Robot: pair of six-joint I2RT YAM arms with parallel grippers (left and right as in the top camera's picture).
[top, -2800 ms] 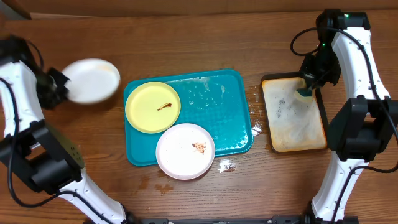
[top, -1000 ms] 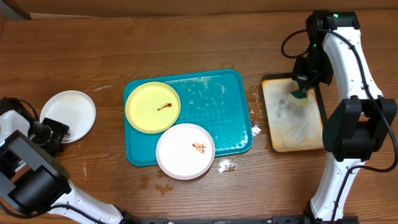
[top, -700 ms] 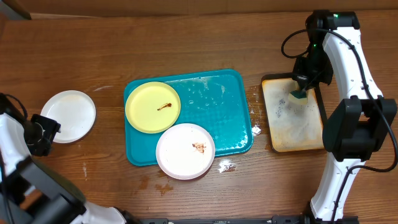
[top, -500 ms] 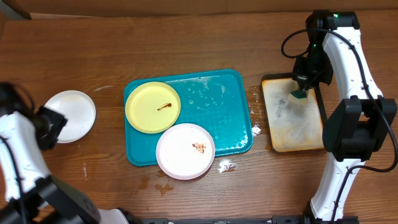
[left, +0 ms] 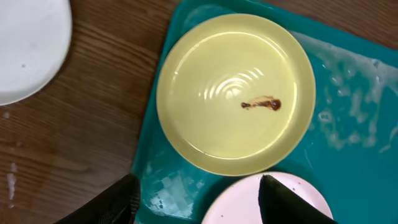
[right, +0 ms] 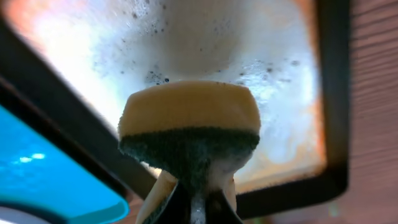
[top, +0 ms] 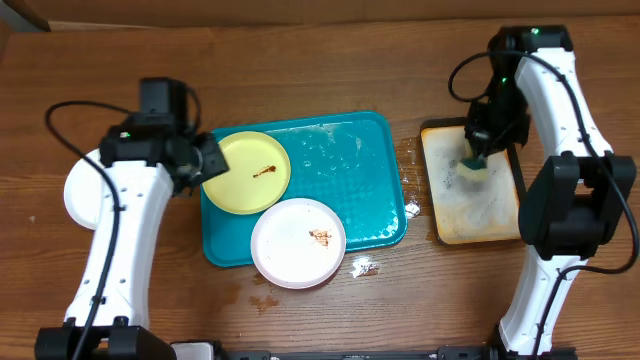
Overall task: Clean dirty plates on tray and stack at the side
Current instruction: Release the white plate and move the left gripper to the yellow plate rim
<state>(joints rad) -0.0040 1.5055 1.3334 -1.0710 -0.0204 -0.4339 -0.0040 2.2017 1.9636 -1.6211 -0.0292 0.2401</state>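
The teal tray [top: 350, 170] holds a pale yellow-green plate [top: 246, 172] with a brown smear and, over its front rim, a white plate [top: 298, 243] with a brown smear. Another white plate [top: 72, 198] lies on the table at the left, partly under my left arm. My left gripper [top: 212, 162] hovers open and empty at the yellow-green plate's [left: 236, 93] left side, above the tray's left rim [left: 155, 180]; in the left wrist view its fingers [left: 106, 202] frame that rim and the white plate's edge [left: 249, 202]. My right gripper [top: 477, 160] is shut on a yellow-and-green sponge [right: 189, 124].
A tan, black-rimmed tray [top: 505, 215] with soapy foam [right: 249, 68] sits right of the teal tray, under the sponge. Wet patches and foam flecks [top: 364, 266] lie on the wooden table by the teal tray's right and front edges.
My left arm swung right from the white plate on the table to the tray's left rim by the yellow-green plate. The right gripper moved the sponge slightly forward over the tan tray.
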